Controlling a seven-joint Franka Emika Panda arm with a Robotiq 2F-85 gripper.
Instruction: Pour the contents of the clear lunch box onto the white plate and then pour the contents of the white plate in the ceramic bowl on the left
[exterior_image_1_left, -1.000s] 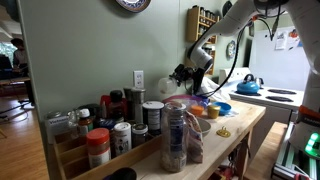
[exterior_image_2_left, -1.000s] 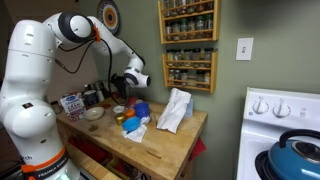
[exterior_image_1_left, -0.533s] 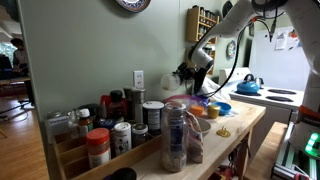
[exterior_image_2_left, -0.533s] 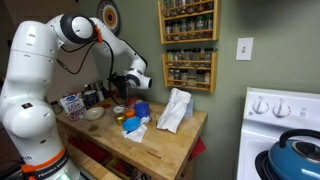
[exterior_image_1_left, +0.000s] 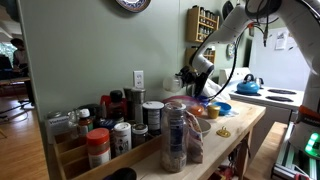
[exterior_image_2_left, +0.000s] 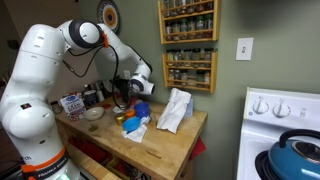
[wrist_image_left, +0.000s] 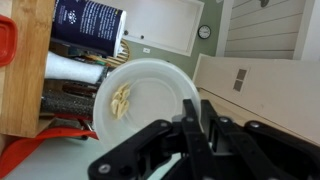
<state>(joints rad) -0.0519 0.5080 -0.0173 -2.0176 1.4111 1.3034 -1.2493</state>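
In the wrist view my gripper (wrist_image_left: 197, 125) is shut on the rim of the clear plastic tub (wrist_image_left: 145, 95). A small heap of pale yellow pieces (wrist_image_left: 121, 98) lies on the tub's left part. The tub hangs lifted and tilted above the wooden counter (wrist_image_left: 25, 85). In both exterior views the gripper (exterior_image_2_left: 128, 88) (exterior_image_1_left: 190, 76) stays above the counter's back part. A pale ceramic bowl (exterior_image_2_left: 94, 113) sits on the counter below and to the left of it. The tub is most likely the clear lunch box.
A dark blue canister (wrist_image_left: 90, 20), a salt grinder (wrist_image_left: 70, 68) and red items (wrist_image_left: 8, 45) lie under the tub. A white cloth (exterior_image_2_left: 175, 110) and blue ware (exterior_image_2_left: 140, 108) sit on the counter. Spice jars (exterior_image_1_left: 110, 130) crowd the near end. A stove (exterior_image_2_left: 285, 130) stands beside.
The arm has swung a little, carrying the gripper and tub sideways over the counter. The grip has not changed.
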